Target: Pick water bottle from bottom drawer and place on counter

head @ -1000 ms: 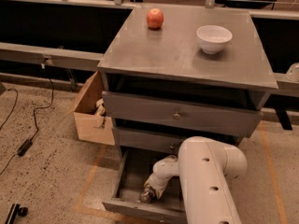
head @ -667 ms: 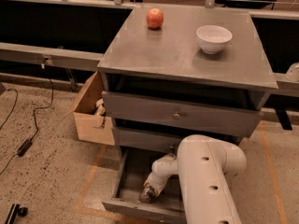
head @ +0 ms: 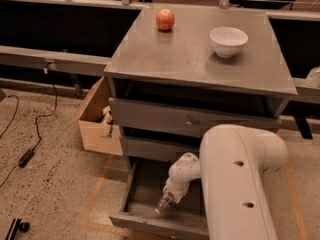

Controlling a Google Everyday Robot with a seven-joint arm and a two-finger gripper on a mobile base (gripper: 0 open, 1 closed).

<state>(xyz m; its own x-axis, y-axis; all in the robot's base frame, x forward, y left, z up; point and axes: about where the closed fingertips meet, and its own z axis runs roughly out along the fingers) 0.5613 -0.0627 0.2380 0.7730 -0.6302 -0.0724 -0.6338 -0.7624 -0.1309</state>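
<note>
Water bottle [head: 163,204] tilted in the open bottom drawer [head: 144,186], gripper [head: 170,196] right at it.
The cap points at the drawer's front wall; whether the gripper has hold of the bottle cannot be told. The white arm [head: 240,184] covers the drawer's right half. Two upper drawers hang above. The counter [head: 175,59] bears an apple [head: 165,19] and a bowl [head: 228,40], with bare room in front. A cardboard box [head: 95,129] stands left.

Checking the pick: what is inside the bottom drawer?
The water bottle is in the bottom drawer, with the gripper right at it. The arm covers the drawer's right part, so that stays unseen.
</note>
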